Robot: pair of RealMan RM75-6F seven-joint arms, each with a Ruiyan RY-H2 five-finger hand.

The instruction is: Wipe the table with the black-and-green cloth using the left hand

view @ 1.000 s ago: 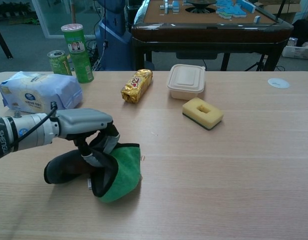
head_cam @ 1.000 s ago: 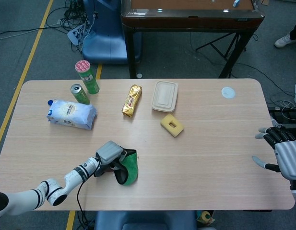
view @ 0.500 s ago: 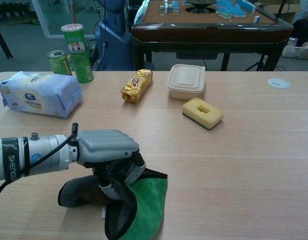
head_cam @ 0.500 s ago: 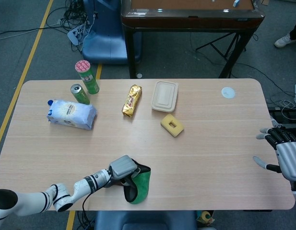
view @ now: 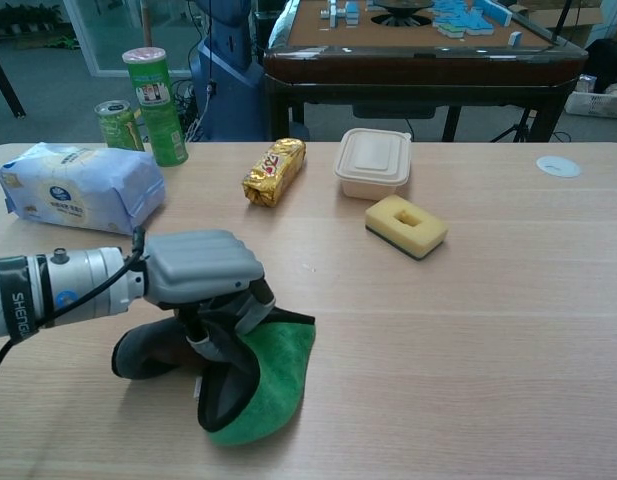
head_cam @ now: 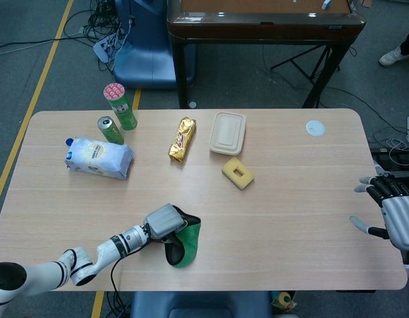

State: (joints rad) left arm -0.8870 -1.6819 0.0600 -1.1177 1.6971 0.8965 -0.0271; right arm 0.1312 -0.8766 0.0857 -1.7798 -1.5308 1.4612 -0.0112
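The black-and-green cloth (head_cam: 184,242) (view: 265,385) lies bunched on the table near the front edge, left of the middle. My left hand (head_cam: 166,221) (view: 200,272) presses down on it with its fingers curled into the black folds. My right hand (head_cam: 390,209) hovers beyond the table's right edge with its fingers spread, and nothing is in it. The chest view does not show the right hand.
At the back left stand a green tube can (head_cam: 120,105), a small green can (head_cam: 110,129) and a blue-white tissue pack (head_cam: 98,158). A gold snack bag (head_cam: 181,138), a beige lidded box (head_cam: 228,133) and a yellow sponge (head_cam: 237,173) sit mid-table. A white disc (head_cam: 315,128) lies far right.
My left hand slid the cloth toward the front right, then back a little to the left and away from the edge. The right hand has stayed put.
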